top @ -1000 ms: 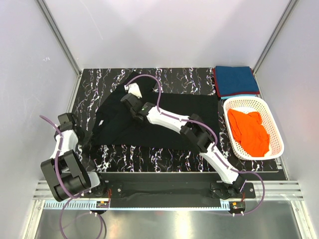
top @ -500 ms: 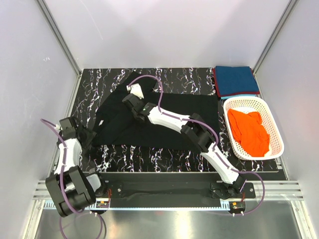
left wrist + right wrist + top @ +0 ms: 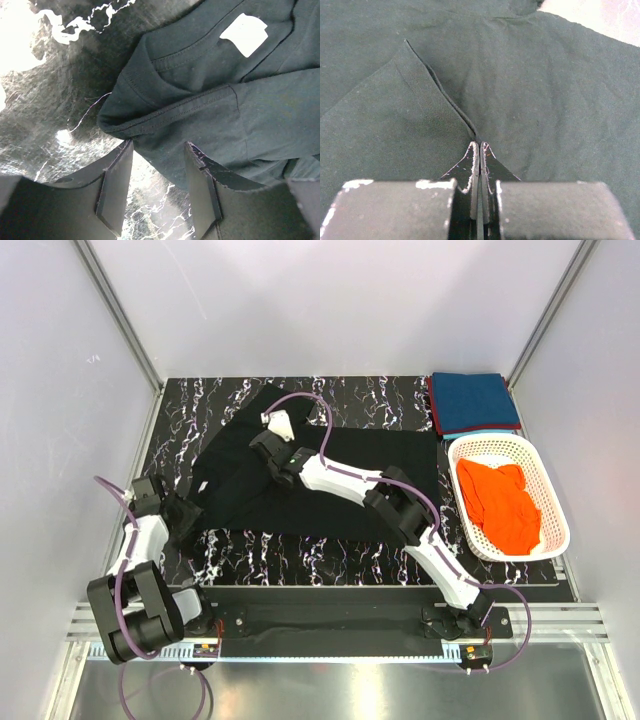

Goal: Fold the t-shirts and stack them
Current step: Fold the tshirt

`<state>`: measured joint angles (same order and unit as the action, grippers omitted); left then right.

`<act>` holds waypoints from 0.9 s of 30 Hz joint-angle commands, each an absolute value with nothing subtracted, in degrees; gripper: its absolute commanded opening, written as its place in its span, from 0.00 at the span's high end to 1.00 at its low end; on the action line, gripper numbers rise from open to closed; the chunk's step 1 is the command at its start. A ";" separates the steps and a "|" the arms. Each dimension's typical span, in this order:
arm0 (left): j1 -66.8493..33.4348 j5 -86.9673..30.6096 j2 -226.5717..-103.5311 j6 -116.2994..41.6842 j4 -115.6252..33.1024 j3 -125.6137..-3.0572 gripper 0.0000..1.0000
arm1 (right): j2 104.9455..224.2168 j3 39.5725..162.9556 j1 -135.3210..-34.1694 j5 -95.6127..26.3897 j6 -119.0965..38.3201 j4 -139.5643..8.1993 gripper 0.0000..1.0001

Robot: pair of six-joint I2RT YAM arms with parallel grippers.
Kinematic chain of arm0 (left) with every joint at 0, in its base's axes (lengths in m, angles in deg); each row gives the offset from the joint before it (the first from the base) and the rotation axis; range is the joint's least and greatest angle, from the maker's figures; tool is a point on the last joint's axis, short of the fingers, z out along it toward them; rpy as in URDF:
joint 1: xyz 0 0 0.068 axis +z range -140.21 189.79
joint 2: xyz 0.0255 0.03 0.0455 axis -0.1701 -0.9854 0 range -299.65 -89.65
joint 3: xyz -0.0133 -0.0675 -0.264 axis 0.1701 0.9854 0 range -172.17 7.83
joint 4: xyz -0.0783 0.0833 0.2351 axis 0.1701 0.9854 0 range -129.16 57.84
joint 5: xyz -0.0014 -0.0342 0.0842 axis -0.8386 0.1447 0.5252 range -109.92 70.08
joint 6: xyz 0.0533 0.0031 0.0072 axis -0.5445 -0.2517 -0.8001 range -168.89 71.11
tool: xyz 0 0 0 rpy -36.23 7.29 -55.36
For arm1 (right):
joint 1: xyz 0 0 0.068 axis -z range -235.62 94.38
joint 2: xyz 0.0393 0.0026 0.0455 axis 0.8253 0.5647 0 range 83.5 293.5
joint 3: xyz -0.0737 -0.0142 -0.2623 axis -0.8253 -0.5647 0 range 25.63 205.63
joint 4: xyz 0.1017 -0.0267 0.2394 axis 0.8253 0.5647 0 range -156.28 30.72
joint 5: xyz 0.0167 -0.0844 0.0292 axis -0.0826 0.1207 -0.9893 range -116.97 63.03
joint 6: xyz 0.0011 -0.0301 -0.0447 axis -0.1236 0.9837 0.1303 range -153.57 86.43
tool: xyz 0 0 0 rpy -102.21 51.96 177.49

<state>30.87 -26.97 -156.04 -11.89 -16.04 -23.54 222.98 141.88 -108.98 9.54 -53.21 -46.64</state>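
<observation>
Left hand moved up to black t-shirt hem, fingers apart | right hand pinching its fold

I see black t-shirt spread flat mid table, left part rumpled w/ folds, white neck label showing. Teal-blue t-shirt folded at far-right corner atop dark red t-shirt, only its edge visible. Orange t-shirt crumpled in white basket.

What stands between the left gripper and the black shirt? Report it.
Nothing visible. The left gripper is open, and the black shirt has its edge right at the fingertips, with only bare table beside it.
</observation>
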 commanded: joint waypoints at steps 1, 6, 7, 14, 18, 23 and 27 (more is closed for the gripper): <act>30.45 -24.58 -154.07 -12.32 -18.94 -24.07 0.50 | 217.97 141.38 -108.09 12.58 -55.02 -47.91 1.00; 29.66 -21.86 -153.37 -13.20 -17.01 -26.44 0.50 | 217.53 140.07 -107.56 12.67 -55.90 -47.91 1.00; 29.13 -20.98 -153.02 -12.94 -16.75 -26.44 0.50 | 217.36 139.89 -107.47 12.49 -56.42 -47.82 1.00; 26.93 -20.09 -154.59 -9.87 -17.45 -24.34 0.51 | 216.92 139.54 -107.39 11.09 -56.69 -47.91 1.00; 26.14 -18.16 -155.30 -8.99 -17.71 -24.07 0.51 | 216.04 138.92 -107.39 10.65 -56.60 -48.00 1.00; 25.70 -16.93 -156.00 -7.41 -18.50 -23.28 0.48 | 215.43 138.92 -107.39 10.21 -56.43 -48.17 1.00; 25.70 -15.35 -159.24 -6.79 -18.68 -23.54 0.51 | 215.16 138.66 -107.39 8.98 -56.51 -48.08 1.00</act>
<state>25.93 -18.57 -157.11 -8.00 -16.42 -23.61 219.55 138.84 -108.06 9.00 -55.73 -46.68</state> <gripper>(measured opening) 0.496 0.012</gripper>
